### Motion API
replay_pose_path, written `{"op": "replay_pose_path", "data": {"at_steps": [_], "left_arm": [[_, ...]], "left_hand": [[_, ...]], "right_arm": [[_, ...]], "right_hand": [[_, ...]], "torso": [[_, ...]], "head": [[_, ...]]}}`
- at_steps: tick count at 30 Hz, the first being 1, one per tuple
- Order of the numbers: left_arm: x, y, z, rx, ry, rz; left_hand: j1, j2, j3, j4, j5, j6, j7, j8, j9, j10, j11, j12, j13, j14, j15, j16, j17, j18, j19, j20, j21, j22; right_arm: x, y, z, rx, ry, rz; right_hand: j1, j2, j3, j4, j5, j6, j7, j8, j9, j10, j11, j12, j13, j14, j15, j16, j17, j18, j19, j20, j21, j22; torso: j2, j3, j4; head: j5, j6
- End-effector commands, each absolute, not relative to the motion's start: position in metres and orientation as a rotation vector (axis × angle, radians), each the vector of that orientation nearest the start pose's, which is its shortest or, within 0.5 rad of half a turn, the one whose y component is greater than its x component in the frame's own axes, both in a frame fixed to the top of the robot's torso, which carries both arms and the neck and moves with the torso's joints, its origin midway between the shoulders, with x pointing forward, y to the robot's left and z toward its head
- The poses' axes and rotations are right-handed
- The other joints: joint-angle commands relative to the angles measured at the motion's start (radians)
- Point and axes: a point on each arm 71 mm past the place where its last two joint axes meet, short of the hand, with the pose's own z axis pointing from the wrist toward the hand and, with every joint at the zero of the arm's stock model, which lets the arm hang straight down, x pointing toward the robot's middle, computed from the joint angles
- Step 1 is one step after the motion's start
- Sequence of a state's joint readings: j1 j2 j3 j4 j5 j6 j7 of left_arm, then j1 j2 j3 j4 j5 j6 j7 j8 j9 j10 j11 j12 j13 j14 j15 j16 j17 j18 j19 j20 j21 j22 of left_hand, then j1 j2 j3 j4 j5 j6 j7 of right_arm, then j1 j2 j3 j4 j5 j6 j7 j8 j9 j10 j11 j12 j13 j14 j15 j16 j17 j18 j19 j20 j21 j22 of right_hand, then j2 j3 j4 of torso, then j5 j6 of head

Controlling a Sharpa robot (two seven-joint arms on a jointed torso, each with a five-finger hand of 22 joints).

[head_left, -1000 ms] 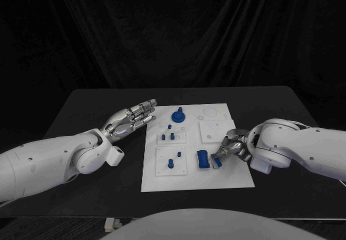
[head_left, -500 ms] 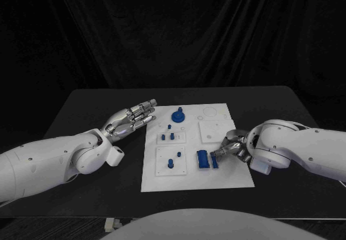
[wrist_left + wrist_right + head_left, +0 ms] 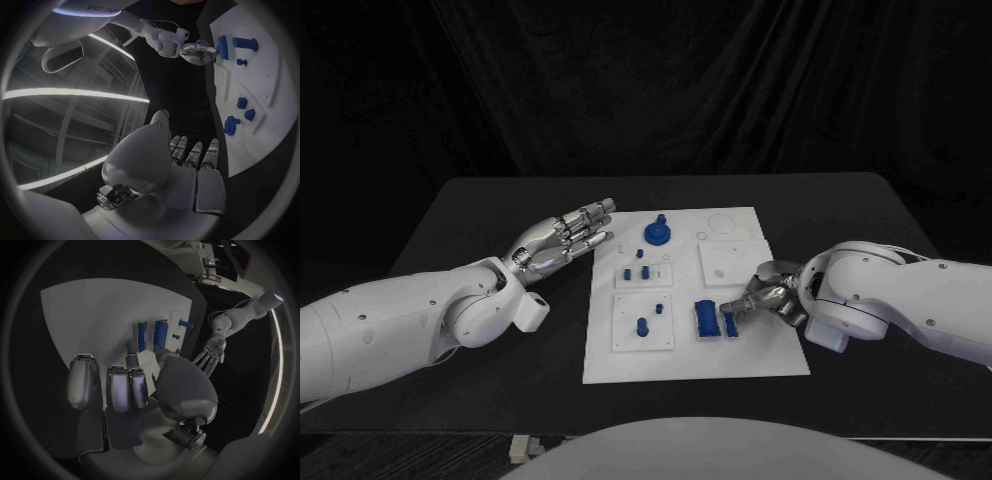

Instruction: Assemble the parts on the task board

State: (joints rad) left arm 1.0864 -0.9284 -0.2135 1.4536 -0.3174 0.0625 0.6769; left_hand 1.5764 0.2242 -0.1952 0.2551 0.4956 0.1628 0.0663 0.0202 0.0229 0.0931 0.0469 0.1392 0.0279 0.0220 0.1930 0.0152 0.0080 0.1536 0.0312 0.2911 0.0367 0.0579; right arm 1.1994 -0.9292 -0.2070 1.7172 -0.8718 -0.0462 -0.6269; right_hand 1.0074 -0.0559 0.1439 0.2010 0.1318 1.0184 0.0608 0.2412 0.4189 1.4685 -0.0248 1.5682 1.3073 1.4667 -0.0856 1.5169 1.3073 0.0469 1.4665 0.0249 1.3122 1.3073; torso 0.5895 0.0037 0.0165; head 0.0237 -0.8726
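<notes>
The white task board [image 3: 733, 355] lies in the middle of the table. On it are a blue knob piece [image 3: 655, 234], five small pegs [image 3: 640, 270], a wide blue block [image 3: 708, 319] and a narrow blue bar [image 3: 731, 323] beside it. My right hand [image 3: 764, 298] rests at the board's right side, with a finger and thumb at the narrow bar's [image 3: 142, 335] far end. Whether they pinch it I cannot tell. My left hand [image 3: 567, 238] hovers at the board's upper left edge, fingers spread, holding nothing.
The black table [image 3: 488, 215] surrounds the board. A raised white square panel [image 3: 728, 262] sits on the board's right half, just beyond my right hand. Two faint circular outlines [image 3: 720, 222] mark the board's far right corner.
My right hand has barely moved. The narrow blue bar has straightened; the other blue parts and my left hand have stayed put.
</notes>
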Motion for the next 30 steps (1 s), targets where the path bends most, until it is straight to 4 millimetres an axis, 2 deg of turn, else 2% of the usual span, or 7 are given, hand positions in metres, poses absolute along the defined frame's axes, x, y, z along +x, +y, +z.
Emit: {"op": "replay_pose_path", "data": {"at_steps": [1, 7, 18, 20, 23, 27, 30], "left_arm": [[0.427, 0.249, -0.269, -0.731, 1.629, -1.79], [0.425, 0.251, -0.266, -0.72, 1.594, -1.799], [0.421, 0.259, -0.251, -0.709, 1.521, -1.786], [0.424, 0.259, -0.244, -0.719, 1.487, -1.794], [0.428, 0.26, -0.234, -0.737, 1.441, -1.806], [0.432, 0.259, -0.222, -0.74, 1.39, -1.814], [0.435, 0.256, -0.215, -0.73, 1.368, -1.825]], "left_hand": [[0.008, -0.002, 0.004, 0.0, 0.001, 0.003, 0.009, 0.006, 0.002, 0.003, 0.005, 0.004, 0.002, 0.0, 0.008, 0.005, 0.001, -0.016, 0.004, 0.004, 0.006, 0.001], [-0.039, -0.006, -0.017, 0.037, -0.052, 0.015, 0.011, 0.007, 0.003, 0.007, 0.011, 0.007, 0.002, -0.001, 0.004, 0.005, 0.001, -0.024, 0.004, 0.003, 0.007, 0.0], [-0.225, 0.018, -0.114, 0.037, -0.326, 0.086, 0.075, 0.016, 0.01, 0.014, 0.059, 0.01, 0.003, -0.007, -0.012, 0.001, -0.001, -0.031, 0.003, 0.0, 0.007, -0.003], [-0.231, 0.02, -0.117, 0.036, -0.321, 0.125, 0.036, 0.022, 0.013, 0.018, 0.048, 0.013, 0.003, -0.008, -0.018, 0.0, -0.001, -0.027, 0.002, -0.001, 0.007, -0.004], [-0.236, 0.015, -0.121, 0.037, -0.322, 0.098, 0.049, 0.012, 0.008, 0.019, 0.04, 0.012, 0.003, -0.01, -0.027, -0.001, -0.002, -0.022, 0.0, -0.004, 0.005, -0.006], [-0.247, 0.006, -0.126, 0.036, -0.32, 0.029, 0.014, 0.004, 0.002, 0.038, -0.002, 0.002, 0.002, -0.009, -0.08, -0.002, -0.002, -0.005, -0.005, -0.021, 0.002, -0.01], [-0.246, 0.0, -0.129, 0.036, -0.321, 0.004, 0.016, 0.002, 0.0, 0.054, 0.006, -0.012, 0.002, -0.014, -0.11, -0.01, -0.005, 0.012, -0.009, -0.053, -0.002, -0.014]], "right_arm": [[0.401, -0.221, -0.267, 0.444, 2.441, 0.396], [0.399, -0.237, -0.246, 0.514, 2.309, 0.444], [0.425, -0.246, -0.171, 0.593, 1.729, 0.763], [0.431, -0.244, -0.156, 0.586, 1.539, 0.865], [0.436, -0.241, -0.141, 0.553, 1.336, 0.981], [0.443, -0.238, -0.132, 0.488, 1.182, 1.091], [0.446, -0.237, -0.133, 0.448, 1.153, 1.167]], "right_hand": [[-0.027, -0.009, -0.037, 0.025, -0.028, -0.008, -0.001, 0.007, 0.0, 0.102, 0.005, 0.003, 0.263, 0.071, 0.003, -0.004, 0.092, 0.008, 0.033, 0.002, 0.0, 0.19], [-0.139, 0.004, -0.193, 0.093, -0.04, -0.02, 0.0, 0.019, 0.002, 0.102, 0.007, 0.003, 0.263, 0.074, 0.004, 0.001, 0.105, 0.003, 0.042, 0.003, 0.024, 0.197], [-0.301, 0.094, -0.361, 0.092, -0.076, 0.014, -0.018, 0.061, 0.001, 0.096, -0.008, -0.011, 0.25, 0.046, -0.007, -0.052, -0.019, 0.017, 0.023, -0.007, -0.044, 0.176], [-0.286, 0.113, -0.38, 0.09, -0.077, 0.013, -0.018, 0.054, -0.011, 0.038, -0.005, -0.14, 0.13, 0.012, -0.009, -0.127, -0.16, 0.039, -0.015, -0.005, -0.171, 0.136], [-0.197, 0.146, -0.397, 0.088, -0.064, -0.001, 0.003, 0.026, -0.051, -0.211, 0.011, -0.742, -0.374, -0.165, 0.017, -0.595, -0.807, 0.137, -0.205, 0.011, -0.815, -0.13], [-0.134, 0.178, -0.455, 0.093, -0.065, 0.008, 0.045, -0.002, -0.111, -0.333, 0.063, -1.066, -0.636, -0.215, 0.072, -0.945, -0.963, 0.131, -0.266, 0.069, -1.068, -0.366], [-0.107, 0.173, -0.468, 0.088, -0.07, -0.015, 0.088, -0.025, -0.163, -0.526, 0.15, -1.268, -0.826, -0.401, 0.186, -1.253, -1.12, 0.114, -0.413, 0.168, -1.252, -0.586]], "torso": [[0.0, 0.0001, 0.0003], [0.0, 0.0002, 0.0003], [-0.002, 0.0007, -0.0019], [-0.001, 0.0007, -0.0016], [-0.002, 0.0005, -0.0022], [-0.005, 0.0003, -0.0032], [-0.008, -0.0004, -0.0001]], "head": [[0.0, 0.0], [0.002, 0.0], [-0.01, 0.0], [-0.015, 0.0], [-0.012, 0.0], [-0.003, 0.0], [-0.005, 0.0]]}}
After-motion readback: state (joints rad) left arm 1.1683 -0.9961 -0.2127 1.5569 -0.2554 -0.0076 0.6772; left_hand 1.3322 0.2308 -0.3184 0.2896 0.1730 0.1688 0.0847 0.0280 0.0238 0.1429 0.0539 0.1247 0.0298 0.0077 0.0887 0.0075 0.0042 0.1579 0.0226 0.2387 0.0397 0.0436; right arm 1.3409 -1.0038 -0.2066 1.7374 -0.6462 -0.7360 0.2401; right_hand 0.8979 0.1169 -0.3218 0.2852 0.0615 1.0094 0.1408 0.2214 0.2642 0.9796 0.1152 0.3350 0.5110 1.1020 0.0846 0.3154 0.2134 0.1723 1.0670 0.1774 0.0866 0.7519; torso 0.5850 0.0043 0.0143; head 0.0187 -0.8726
